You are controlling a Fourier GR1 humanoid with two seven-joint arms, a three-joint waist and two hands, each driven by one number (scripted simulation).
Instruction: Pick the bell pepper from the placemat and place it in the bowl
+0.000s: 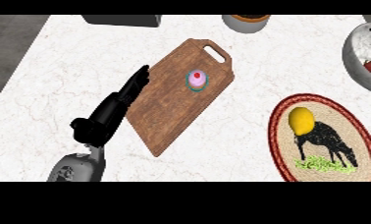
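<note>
White marbled counter carries everything we log. Yellow bell pepper sits on the round woven placemat at the counter's right edge, toward the near corner; it rests on the upper left part of the mat, touching a black animal figure printed there, with a green grass patch printed below the figure. We read no lettering on the mat.

Grey bowl is cut off by the right edge further back, well apart from the pepper. We see something red inside it but cannot identify it.

Wooden cutting board lies diagonally at the counter's middle, handle slot toward the far side. A small pink cupcake with a red top stands on its upper half.

Left hand lies along the board's left edge, fingers straight and together, pointing to the far side, holding nothing. Right hand does not show.

At the far edge we note a dark box and a grey pot, both unlabelled.
</note>
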